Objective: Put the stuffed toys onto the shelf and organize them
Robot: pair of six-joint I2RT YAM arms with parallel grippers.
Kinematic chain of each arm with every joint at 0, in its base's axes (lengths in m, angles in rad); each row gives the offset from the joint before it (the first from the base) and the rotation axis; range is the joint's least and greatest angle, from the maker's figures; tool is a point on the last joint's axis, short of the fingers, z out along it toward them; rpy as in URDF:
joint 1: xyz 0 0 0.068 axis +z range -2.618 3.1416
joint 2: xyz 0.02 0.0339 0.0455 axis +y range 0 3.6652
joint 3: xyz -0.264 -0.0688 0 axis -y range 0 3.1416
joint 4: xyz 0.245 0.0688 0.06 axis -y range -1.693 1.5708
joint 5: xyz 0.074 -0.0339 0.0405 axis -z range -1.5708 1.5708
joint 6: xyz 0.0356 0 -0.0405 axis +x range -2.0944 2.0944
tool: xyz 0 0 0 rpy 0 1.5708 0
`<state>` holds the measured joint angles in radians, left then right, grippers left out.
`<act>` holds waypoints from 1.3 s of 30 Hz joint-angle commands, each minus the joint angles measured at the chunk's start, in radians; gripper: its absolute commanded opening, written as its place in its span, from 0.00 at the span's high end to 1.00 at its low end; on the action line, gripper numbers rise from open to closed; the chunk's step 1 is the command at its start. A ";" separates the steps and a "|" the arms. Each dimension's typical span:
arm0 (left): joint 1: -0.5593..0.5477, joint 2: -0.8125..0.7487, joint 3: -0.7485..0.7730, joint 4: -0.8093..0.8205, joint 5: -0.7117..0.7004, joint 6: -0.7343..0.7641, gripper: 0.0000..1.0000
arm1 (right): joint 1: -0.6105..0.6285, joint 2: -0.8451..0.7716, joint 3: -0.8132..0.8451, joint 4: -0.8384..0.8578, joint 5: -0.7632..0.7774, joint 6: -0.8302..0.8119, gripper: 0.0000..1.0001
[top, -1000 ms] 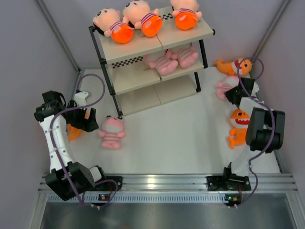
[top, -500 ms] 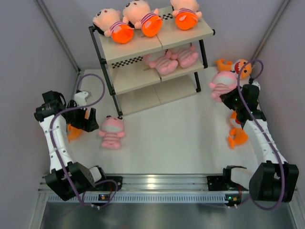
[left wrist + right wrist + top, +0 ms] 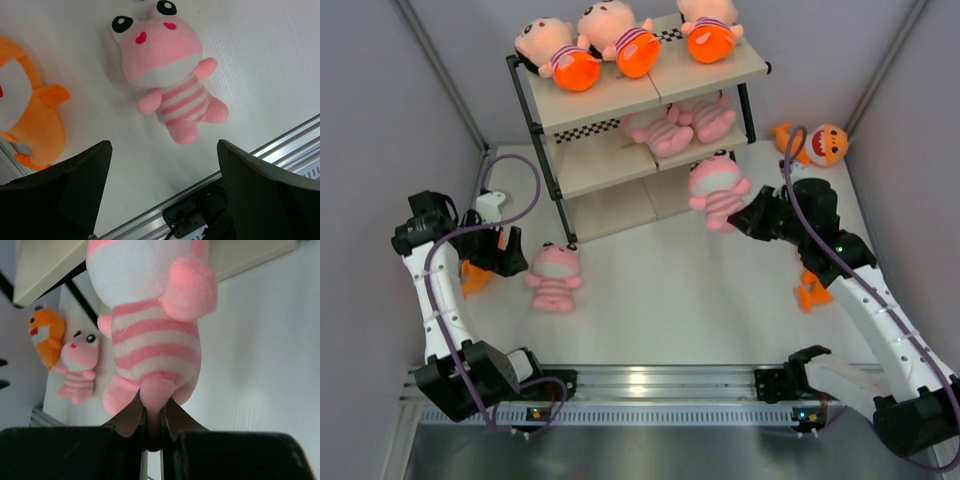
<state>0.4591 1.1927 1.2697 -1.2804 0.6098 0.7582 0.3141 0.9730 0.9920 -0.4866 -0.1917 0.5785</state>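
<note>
While stretched up-left toward shelf, right arm extended; right gripper clenched on bottom of pink striped toy, toy in air just before shelf. Left arm bent, left gripper spread wide above second pink toy on table, touching nothing. Orange shark half hidden behind left arm; another shark mostly covered by right arm.
</note>
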 commanded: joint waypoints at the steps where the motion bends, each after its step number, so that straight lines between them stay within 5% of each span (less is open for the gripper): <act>1: 0.000 -0.027 0.023 -0.008 0.022 0.013 0.08 | 0.109 0.059 0.170 -0.004 -0.087 -0.036 1.00; 5: 0.001 -0.030 0.011 -0.008 0.021 0.013 0.08 | 0.250 0.136 0.270 0.104 -0.114 0.032 1.00; 15: 0.001 -0.030 0.013 -0.007 0.011 0.018 0.08 | 0.315 0.461 0.425 0.416 -0.029 0.271 1.00; 27: 0.001 -0.018 -0.004 -0.008 -0.005 0.026 0.08 | 0.365 0.803 0.752 0.445 0.031 0.343 1.00; 39: 0.001 0.004 -0.004 -0.008 0.008 0.039 0.08 | 0.417 0.734 0.703 0.402 0.113 0.273 1.00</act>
<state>0.4591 1.1877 1.2694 -1.2804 0.6006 0.7742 0.6910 1.7855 1.6836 -0.1246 -0.1230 0.9058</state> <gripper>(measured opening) 0.922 0.058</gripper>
